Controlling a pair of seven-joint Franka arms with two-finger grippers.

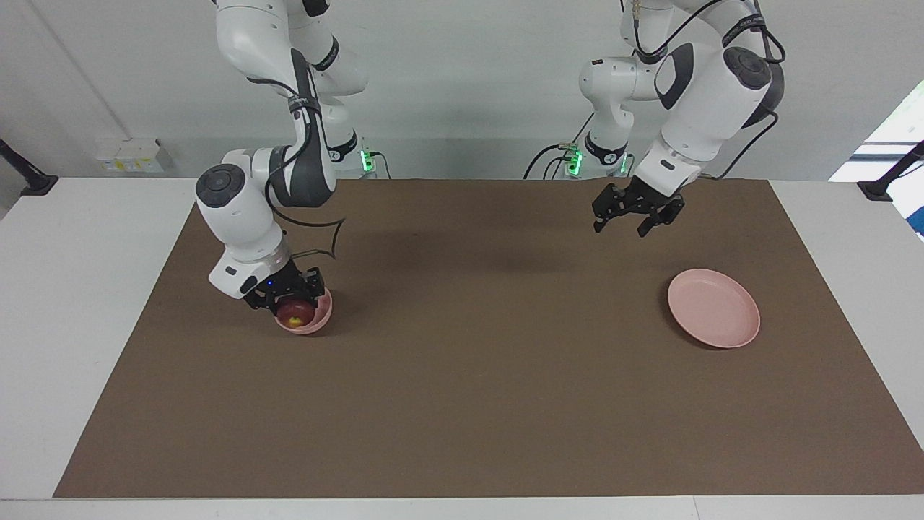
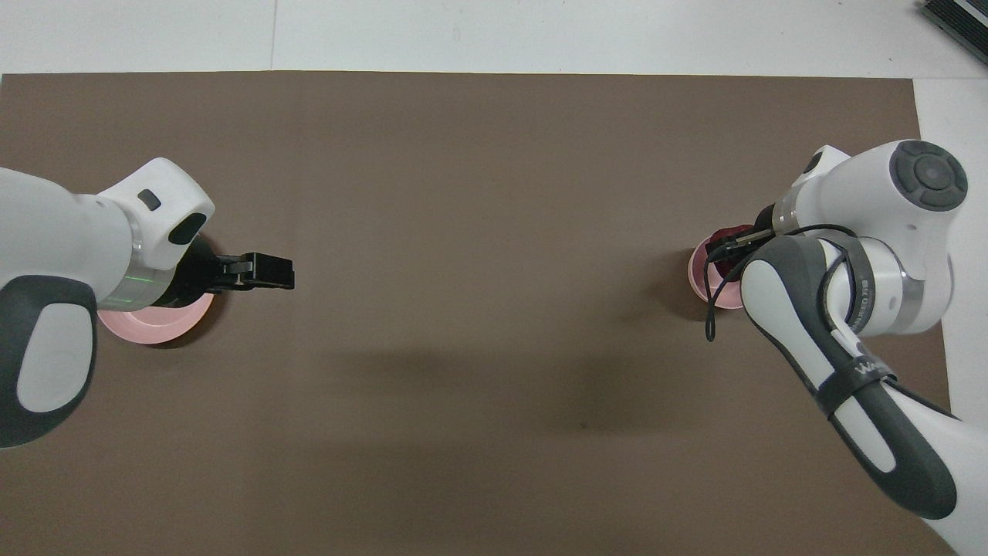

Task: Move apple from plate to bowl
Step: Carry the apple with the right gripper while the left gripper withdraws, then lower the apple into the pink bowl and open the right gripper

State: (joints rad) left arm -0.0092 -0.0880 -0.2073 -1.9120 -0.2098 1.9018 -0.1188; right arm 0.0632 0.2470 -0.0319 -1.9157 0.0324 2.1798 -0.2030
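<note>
Facing view: right gripper (image 1: 294, 307) is clamped on the apple (image 1: 296, 312), coming down just over the bowl (image 1: 317, 321) — placing step.
Next move: you spread those fingers, then lift clear.
Left gripper (image 1: 629, 220): jaws apart, moving above the mat near the plate (image 1: 715, 318).

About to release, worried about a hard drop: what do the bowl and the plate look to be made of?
Bowl: pale pink, matte, no glaze shine; probably plastic or a fibre composite, though ceramic cannot be excluded. Plate: same even matte pink with a low rim, likely the same material.
</note>
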